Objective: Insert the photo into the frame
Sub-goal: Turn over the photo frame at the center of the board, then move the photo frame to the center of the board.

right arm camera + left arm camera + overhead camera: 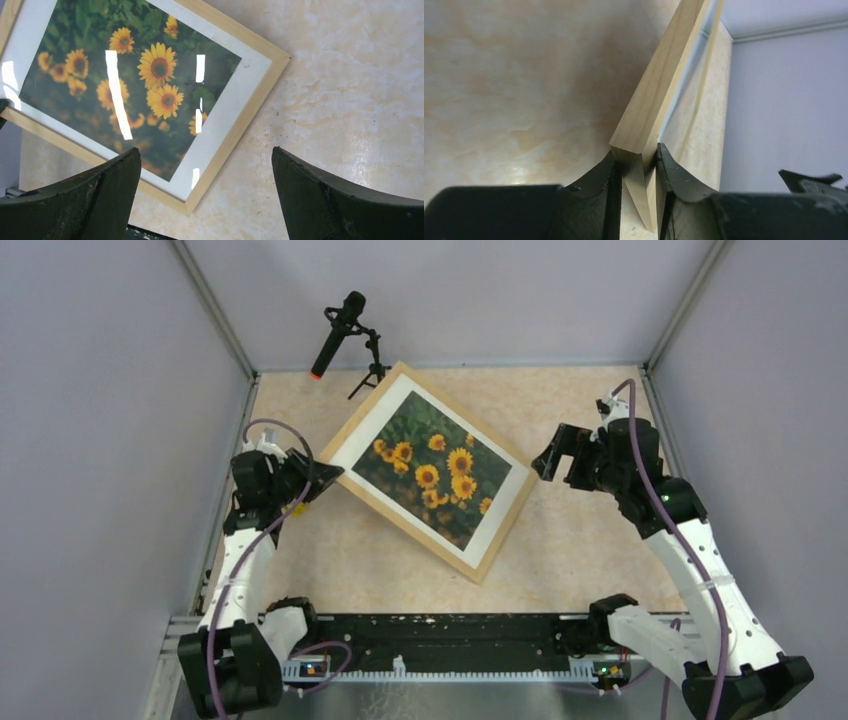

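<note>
Pinching the frame (651, 100) corner, left jaws clamp it; right jaws gape near the photo (140, 85).

Hiding part of the frame (656, 90) corner between the left gripper (636, 160) fingers; cropping the photo (150, 75) ahead of the right gripper (205, 150).

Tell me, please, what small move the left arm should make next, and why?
Probably ease the left gripper open to release the frame. Its fingers pinch the frame's corner, the photo already sits inside it under glare-streaked glazing, and the right gripper hangs open to the side, touching nothing.
</note>
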Tool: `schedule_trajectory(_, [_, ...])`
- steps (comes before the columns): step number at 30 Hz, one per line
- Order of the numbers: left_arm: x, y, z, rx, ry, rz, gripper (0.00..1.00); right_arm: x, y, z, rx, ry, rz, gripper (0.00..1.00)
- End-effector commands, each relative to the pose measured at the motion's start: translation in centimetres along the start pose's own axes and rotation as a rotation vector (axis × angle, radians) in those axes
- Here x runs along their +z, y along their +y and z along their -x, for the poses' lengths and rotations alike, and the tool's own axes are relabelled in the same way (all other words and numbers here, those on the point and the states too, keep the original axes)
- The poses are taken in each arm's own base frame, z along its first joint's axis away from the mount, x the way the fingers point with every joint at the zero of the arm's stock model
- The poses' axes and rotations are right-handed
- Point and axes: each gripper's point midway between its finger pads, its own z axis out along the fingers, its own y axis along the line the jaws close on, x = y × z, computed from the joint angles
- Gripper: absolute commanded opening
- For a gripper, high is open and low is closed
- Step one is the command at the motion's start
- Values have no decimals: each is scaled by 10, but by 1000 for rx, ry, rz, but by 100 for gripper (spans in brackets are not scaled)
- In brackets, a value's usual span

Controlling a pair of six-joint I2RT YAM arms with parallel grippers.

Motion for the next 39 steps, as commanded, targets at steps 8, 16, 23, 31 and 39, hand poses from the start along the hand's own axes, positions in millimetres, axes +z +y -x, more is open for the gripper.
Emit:
schedule_trajectory(8, [-17, 141, 14, 12, -120, 492, 0, -3, 7, 13, -45, -52, 44, 99])
schedule_trajectory(16, [-52, 183, 13, -141, -287, 766, 5, -7, 7, 17, -73, -67, 41, 99])
schedule_trajectory(23, [-52, 145, 34, -156, -278, 693, 90, -27, 12, 32, -104, -94, 38, 99])
schedule_trajectory(31, [-66, -60, 87, 260, -260, 11, 98, -89, 29, 78, -220, -225, 59, 99])
schedule_trajectory(39, [-140, -239, 73, 677, -322, -477, 99, -131, 41, 101, -217, -337, 91, 99])
